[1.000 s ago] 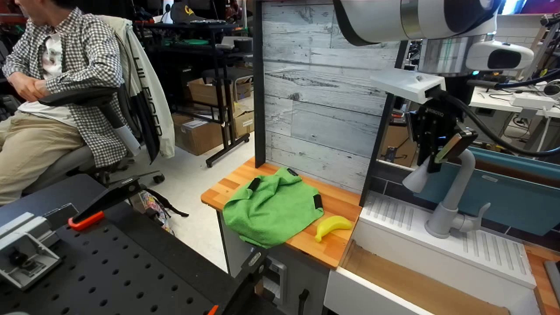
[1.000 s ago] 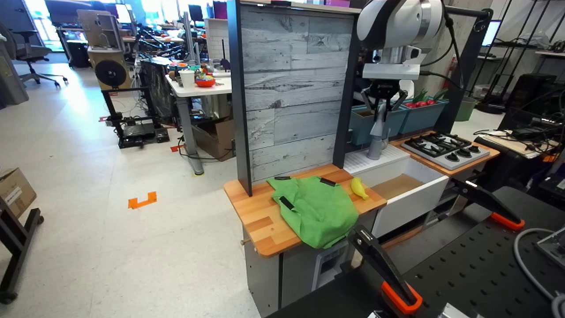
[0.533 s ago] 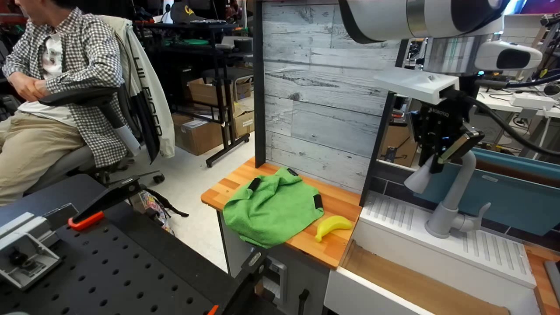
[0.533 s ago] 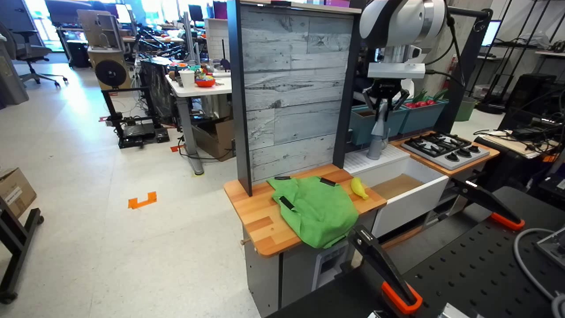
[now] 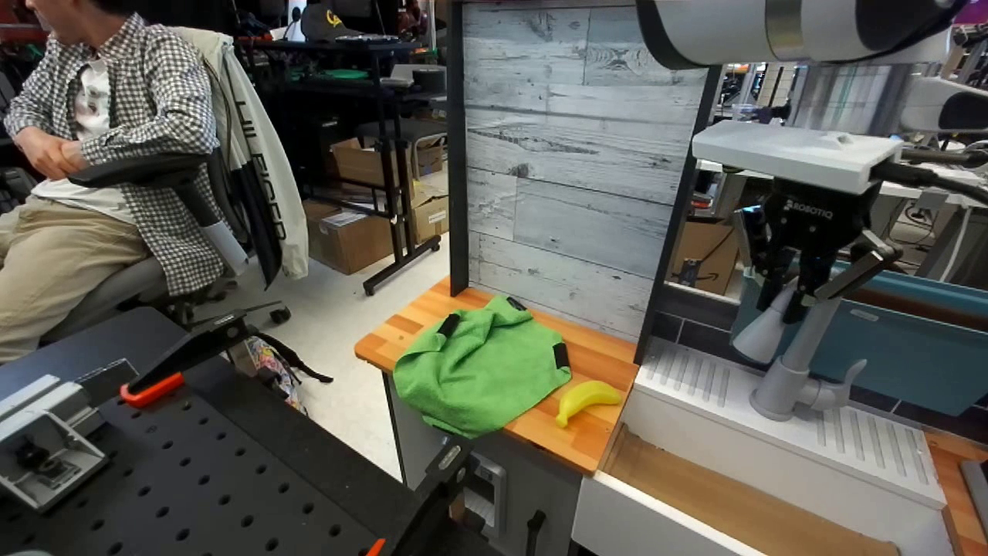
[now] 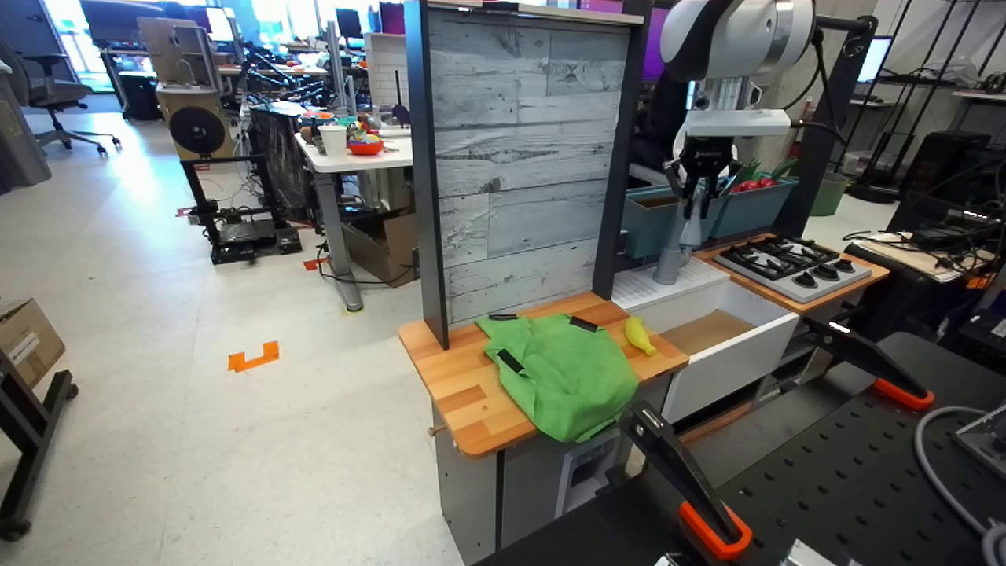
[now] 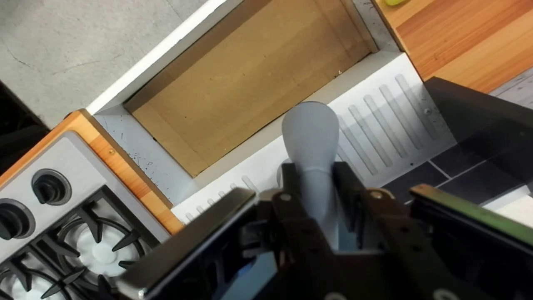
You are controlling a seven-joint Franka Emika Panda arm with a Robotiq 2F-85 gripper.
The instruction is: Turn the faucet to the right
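The light grey faucet stands on the white ribbed sink ledge, with its small side knob at the base. It also shows in an exterior view and in the wrist view. My gripper is shut on the spout near its flared outlet, a finger on each side; an exterior view and the wrist view show this too. The outlet points down towards the sink side. The top of the spout's arch is hidden behind my gripper.
A white sink with a brown bottom lies in front of the faucet. A blue-grey planter box stands close behind it. A stove is on one side; a wooden counter with a yellow banana and green cloth on the other.
My gripper has moved to the right in both exterior views, and the spout's outlet has swung to the right with it. The faucet's base has stayed in place.
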